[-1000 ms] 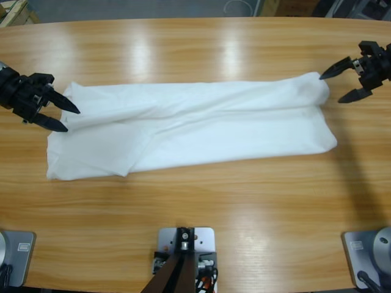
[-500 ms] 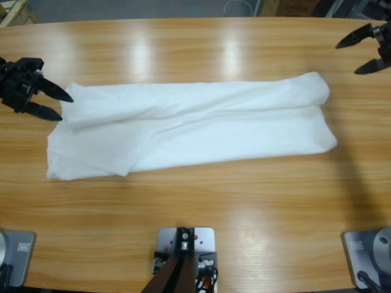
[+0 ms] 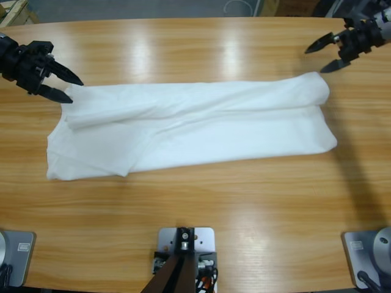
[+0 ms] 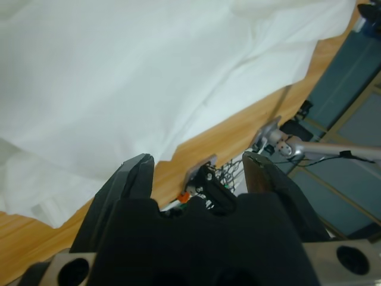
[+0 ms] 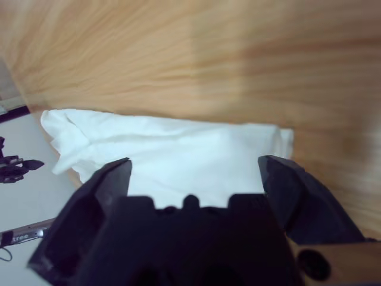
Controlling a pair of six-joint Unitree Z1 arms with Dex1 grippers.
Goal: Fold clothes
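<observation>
The clothes (image 3: 195,128) are one white T-shirt, folded into a long band that lies flat across the table's middle. My left gripper (image 3: 76,91) hovers open at the band's far left corner, with nothing between the jaws. In the left wrist view the cloth (image 4: 137,77) fills the upper part beyond that gripper (image 4: 199,164). My right gripper (image 3: 313,61) hangs open just beyond the band's far right corner, apart from it. The right wrist view shows the shirt's end (image 5: 172,149) ahead of the open right gripper (image 5: 193,167).
The wooden table (image 3: 201,207) has bare wood in front of and behind the shirt. Its far edge runs close behind both grippers. Rig parts and blue panels (image 4: 351,77) show in the left wrist view's background.
Both grippers drew away from the shirt's ends, then came back inward: the left moved toward the far left corner, the right moved left toward the far right corner. The shirt stays put.
</observation>
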